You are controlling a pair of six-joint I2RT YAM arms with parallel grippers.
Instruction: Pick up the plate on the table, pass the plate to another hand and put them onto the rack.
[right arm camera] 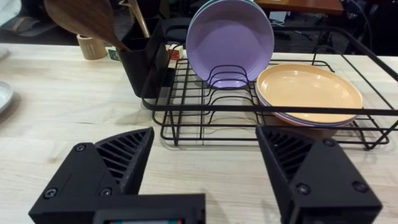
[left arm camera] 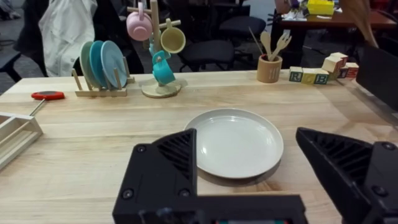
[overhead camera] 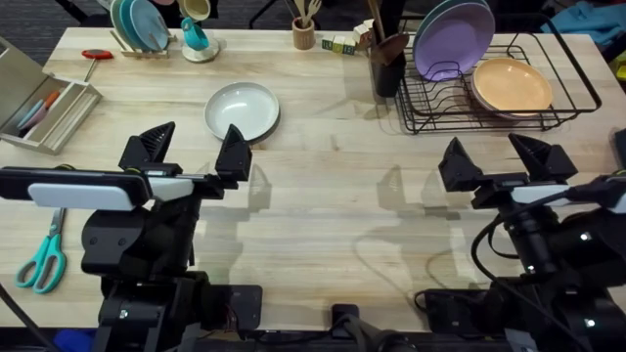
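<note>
1. We see the plate (overhead camera: 242, 110) lying flat on the table (overhead camera: 323, 205), in the far-left part of it, with nothing on it.
2. The left gripper (overhead camera: 194, 152) stands just in front of the plate, on the side near the arm bases; its two black fingers are wide apart and hold nothing.
3. In the left wrist view the plate (left arm camera: 235, 143) lies beyond the gap between the fingers. One finger (left arm camera: 166, 167) covers a small part of its near rim, but the finger does not touch the plate.
4. The right gripper (overhead camera: 507, 161) is in front of the rack (overhead camera: 489, 108), apart from it, with fingers also spread and empty.
5. The rack stands at the far-right part of the table. A lavender plate (overhead camera: 452, 39) leans upright in the dividers, and an orange-tan plate (overhead camera: 512, 85) lies flat beside it.
6. In the right wrist view something lies under the orange-tan plate (right arm camera: 309, 93), but we see only its edge.
7. A black utensil holder (right arm camera: 142, 65) stands against the rack; its wooden spoons are cut off at the picture edge.
8. A small wooden rack with teal plates (left arm camera: 102, 68) stands at the far-left edge, near a mug tree (left arm camera: 158, 53).
</note>
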